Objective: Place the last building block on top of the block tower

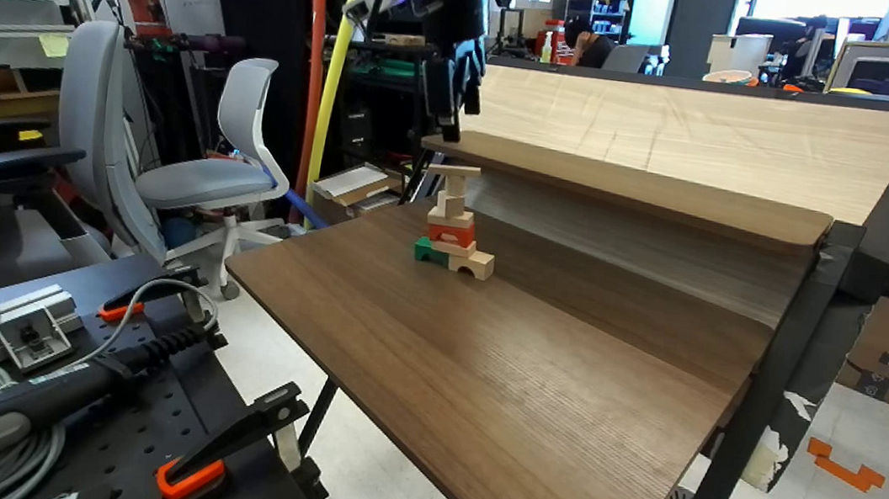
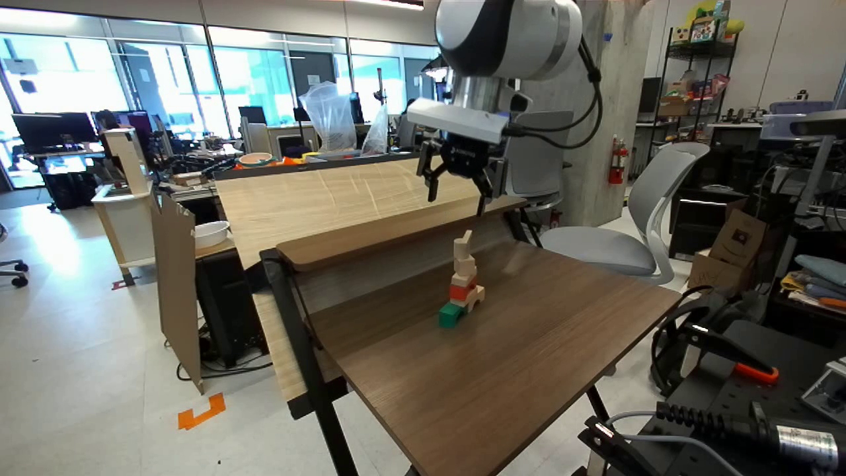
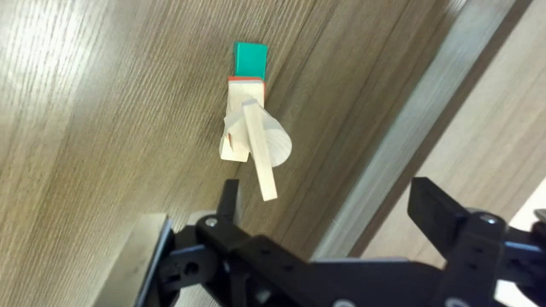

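Tool (image 2: 456, 205): spread wide, nothing pinched
Pale block (image 3: 260, 152): there it is, below the tool and apart, crowning the block tower (image 1: 450, 234)
Long axis: wrist view has one end reaching toward the tool
Next move: looks placed; lift away clean

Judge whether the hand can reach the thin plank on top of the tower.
Probably yes: the hand hangs open, higher than the block tower, with nothing visible between it and the thin plank. It may need to realign before descending.
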